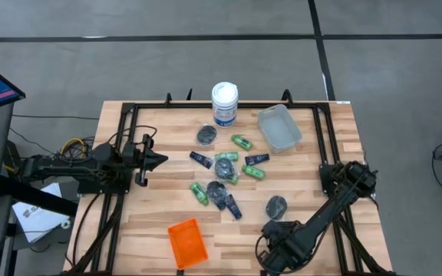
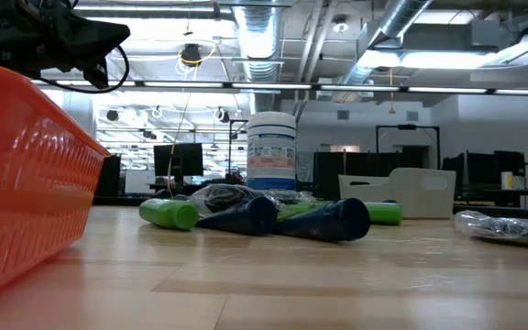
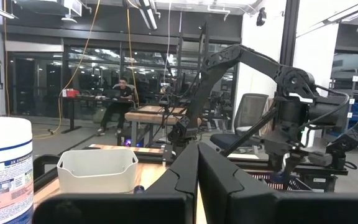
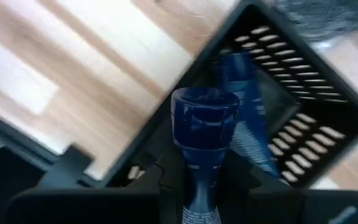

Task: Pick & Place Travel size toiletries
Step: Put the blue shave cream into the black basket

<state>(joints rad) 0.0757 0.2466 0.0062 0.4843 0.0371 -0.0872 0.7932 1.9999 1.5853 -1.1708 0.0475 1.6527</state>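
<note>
The wooden table (image 1: pixel 152 222) carries a white canister (image 1: pixel 225 103), a clear tray (image 1: pixel 279 128) and an orange tray (image 1: pixel 186 243). Toiletries lie scattered mid-table: green bottles (image 1: pixel 242 142), blue tubes (image 1: pixel 200 159), wrapped grey pucks (image 1: pixel 206 136). The left gripper (image 1: pixel 158 160) hangs clenched and empty at the left side. The right gripper (image 4: pixel 201 186), at the near edge, grasps a blue tube (image 4: pixel 202 143) above a black tray (image 4: pixel 291 112), where another tube (image 4: pixel 244 99) lies.

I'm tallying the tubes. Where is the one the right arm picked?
In the right gripper's jaws: the dark blue tube hangs over the black tray, at the table's near right.
</note>
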